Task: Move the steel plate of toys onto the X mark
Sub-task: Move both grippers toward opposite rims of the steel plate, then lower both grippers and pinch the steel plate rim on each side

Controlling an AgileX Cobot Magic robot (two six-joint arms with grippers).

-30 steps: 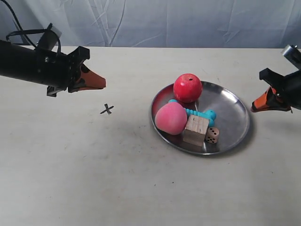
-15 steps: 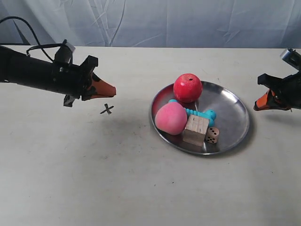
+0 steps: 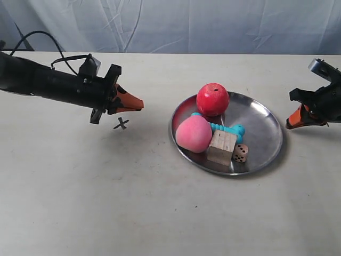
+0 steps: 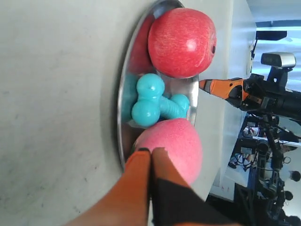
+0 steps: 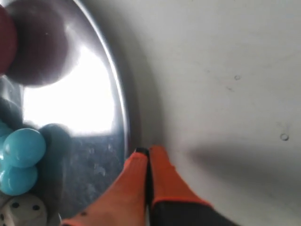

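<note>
The steel plate point(image 3: 266, 121) lies right of centre, holding the red apple-like ball point(image 3: 212, 99), pink peach-like ball point(image 3: 194, 134), turquoise bone point(image 3: 230, 128), wooden cube point(image 3: 222, 146) and die point(image 3: 240, 153). The black X mark point(image 3: 121, 124) is inked on the tabletop to the plate's left. My left gripper point(image 3: 139, 102) hovers shut and empty just above the X, pointing at the plate point(image 4: 123, 94) and peach point(image 4: 176, 141). My right gripper point(image 3: 290, 124) is shut and empty, its tip point(image 5: 148, 150) right beside the plate's rim point(image 5: 123, 117); whether it touches is unclear.
An off-white tabletop point(image 3: 160, 213) runs under everything, with a pale cloth backdrop point(image 3: 186, 24) behind it. Cables loop over the left arm point(image 3: 48, 82).
The left arm has swung right and slightly down, from left of the X to above it. The right gripper shifted only a little beside the plate. The plate and toys have not moved.
</note>
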